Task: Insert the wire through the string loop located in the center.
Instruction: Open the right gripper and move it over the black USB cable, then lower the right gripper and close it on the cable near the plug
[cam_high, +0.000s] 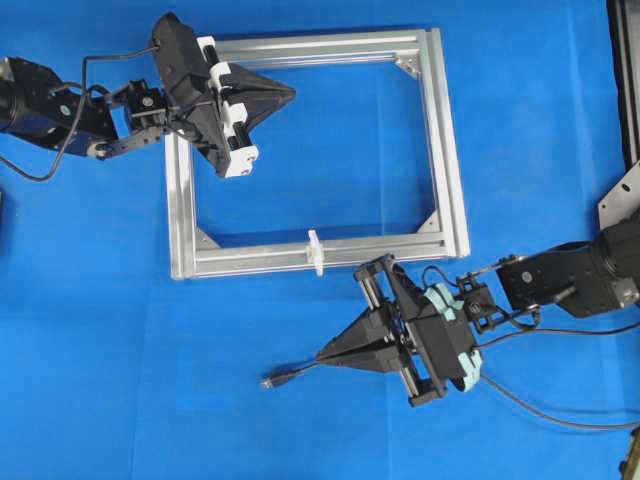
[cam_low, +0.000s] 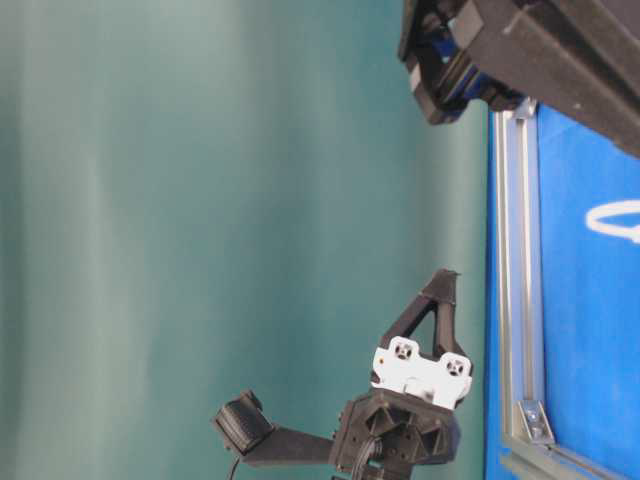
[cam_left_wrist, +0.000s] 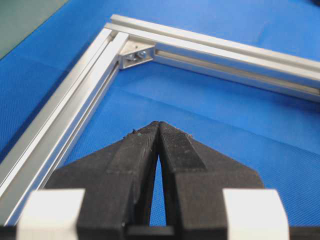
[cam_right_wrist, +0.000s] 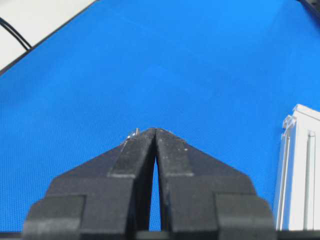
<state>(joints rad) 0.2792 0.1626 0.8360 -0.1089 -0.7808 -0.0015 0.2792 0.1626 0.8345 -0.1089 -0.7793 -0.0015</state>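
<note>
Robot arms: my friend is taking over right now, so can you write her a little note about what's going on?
Left gripper: shut, empty, over the silver frame.
Right gripper: shut, empty, over the blue mat below the frame.
Wire: lying on the mat, plug end left of the right gripper's tip.
String loop: upright on the frame's near bar.
Done: nothing yet.
Left: pick up the wire, thread it through the loop.

surface: we see a blue cloth (cam_high: 520, 120) over the whole table | backdrop: we see a plain teal-green wall (cam_low: 200, 200) | light: even, soft, no hard shadows
</note>
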